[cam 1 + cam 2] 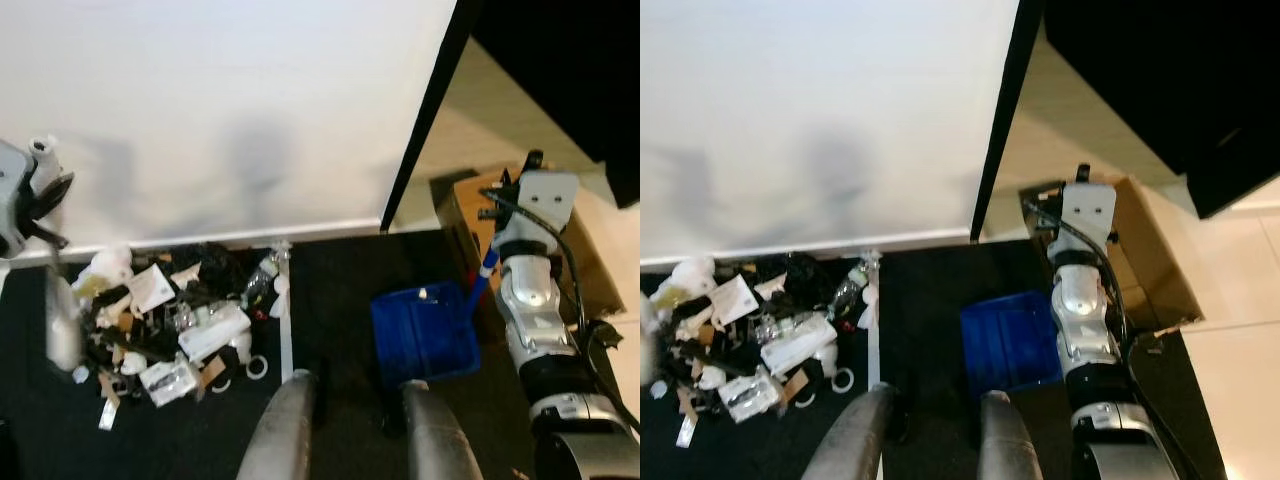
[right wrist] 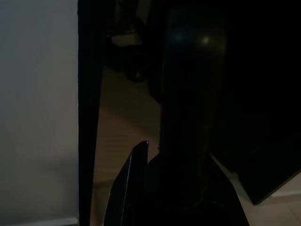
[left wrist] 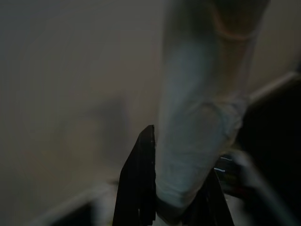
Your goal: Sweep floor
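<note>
A pile of litter point(image 1: 165, 320), made of paper scraps, bottles, wrappers and tape rings, lies on the dark floor against the white wall. My left gripper point(image 1: 48, 210) is at the far left, shut on a pale broom handle point(image 3: 197, 117). The broom point(image 1: 62, 325) stands upright at the pile's left edge. A blue dustpan point(image 1: 425, 335) rests on the floor to the right of the pile. Its blue handle point(image 1: 486, 268) rises into my right gripper point(image 1: 492, 205), which is shut on it. In the right wrist view the dark handle point(image 2: 186, 117) sits between the fingers.
An open cardboard box point(image 1: 1145, 250) stands on the floor behind my right arm. A black door frame point(image 1: 420, 120) edges the white wall, with tan floor and dark furniture point(image 1: 1160, 70) beyond. A white strip point(image 1: 286, 335) crosses the dark floor. My legs point(image 1: 290, 430) are at the bottom.
</note>
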